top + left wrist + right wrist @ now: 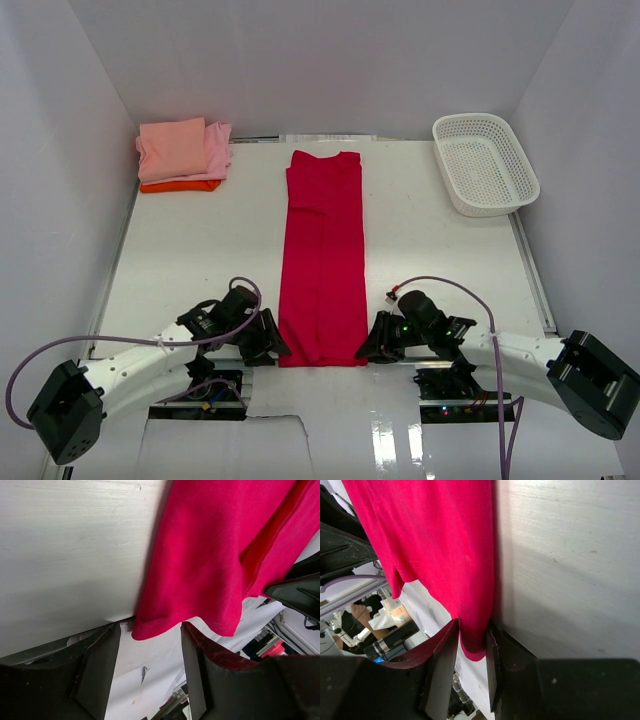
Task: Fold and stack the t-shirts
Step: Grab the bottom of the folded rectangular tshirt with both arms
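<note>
Far ahead of my left hand (150,630), off to its outer side, sit the folded t-shirts (185,152): salmon-pink on top, light pink under it, orange at the bottom. The left hand lies low at the near edge of the counter (200,260) with its jaws well apart. The near left corner of the crimson t-shirt (322,250) hangs between its fingers with a gap on both sides, so it holds nothing. The shirt runs away from both hands as one long narrow strip, collar at the far end, hem just over the counter's edge between them. My right hand (472,625) is at the other hem corner, jaws close together with the cloth filling the gap; I read that as a pinch on the corner.

The step, as I judge it, is to take both hem corners and carry them forward to fold the strip. I want the left hand further in, so the fingers bite every layer above the stitched hem, and then closed to match the right. Then I'd lift both together, level, with the hem taut between them; an uneven grip would skew the fold. The basket (485,165) lies far ahead of the right hand, to its outer side
</note>
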Available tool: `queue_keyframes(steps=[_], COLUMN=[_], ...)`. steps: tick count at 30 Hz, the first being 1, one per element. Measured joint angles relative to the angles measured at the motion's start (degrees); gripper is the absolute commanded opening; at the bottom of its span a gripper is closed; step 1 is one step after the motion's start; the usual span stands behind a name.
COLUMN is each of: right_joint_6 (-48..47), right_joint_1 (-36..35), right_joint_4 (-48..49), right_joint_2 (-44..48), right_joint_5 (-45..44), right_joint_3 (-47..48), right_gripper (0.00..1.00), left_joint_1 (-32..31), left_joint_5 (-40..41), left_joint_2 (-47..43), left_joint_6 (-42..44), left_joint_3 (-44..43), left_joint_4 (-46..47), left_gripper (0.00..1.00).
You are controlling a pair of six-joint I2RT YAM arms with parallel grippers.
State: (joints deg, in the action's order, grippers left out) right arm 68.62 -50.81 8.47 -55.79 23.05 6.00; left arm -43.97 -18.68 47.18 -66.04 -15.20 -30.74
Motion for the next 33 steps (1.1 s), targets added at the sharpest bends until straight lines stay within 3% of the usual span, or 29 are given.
queue_keyframes(steps=[4,8,13,15,17,20,23,33], right_joint_6=[0.04,0.04,0.13,0.17,0.22,0.39,0.24,-1.55], right_joint_1=[0.0,0.0,0.0,0.0,0.0,0.0,0.0,-0.37], right_joint_4=[0.04,0.0,-0.31,-0.31,-0.31,-0.37,-0.59,-5.92], right_joint_2=[0.59,0.7,0.68,0.74,1.01,1.22,1.2,-0.02], right_joint_5=[-0.04,-0.02,-0.07,-0.22,-0.39,-0.46,-0.46,2.75], right_joint_3=[-0.24,-0.26,-0.35,-0.57,-0.87,-1.03,-0.96,3.32], right_gripper=[0.34,0.32,0.2,0.16,0.08,0.08,0.08,0.08], left_joint_1=[-1.25,-2.25,-3.08,-3.39,-3.48,-3.52,-3.56,-3.8], left_joint_5=[0.13,0.13,0.28,0.5,0.55,0.59,0.61,0.66], left_joint_2=[2.08,4.42,5.88,5.86,5.77,5.38,4.44,5.62], left_joint_6=[-0.83,-1.31,-1.62,-1.73,-1.95,-2.14,-2.38,-1.46], left_joint_3=[-0.26,-0.39,-0.52,-0.44,-0.22,0.04,0.42,-2.12], left_joint_4=[2.05,3.96,4.63,4.7,4.96,5.07,5.16,2.93], left_gripper=[0.59,0.46,0.29,0.29,0.21,0.04,0.0,0.0])
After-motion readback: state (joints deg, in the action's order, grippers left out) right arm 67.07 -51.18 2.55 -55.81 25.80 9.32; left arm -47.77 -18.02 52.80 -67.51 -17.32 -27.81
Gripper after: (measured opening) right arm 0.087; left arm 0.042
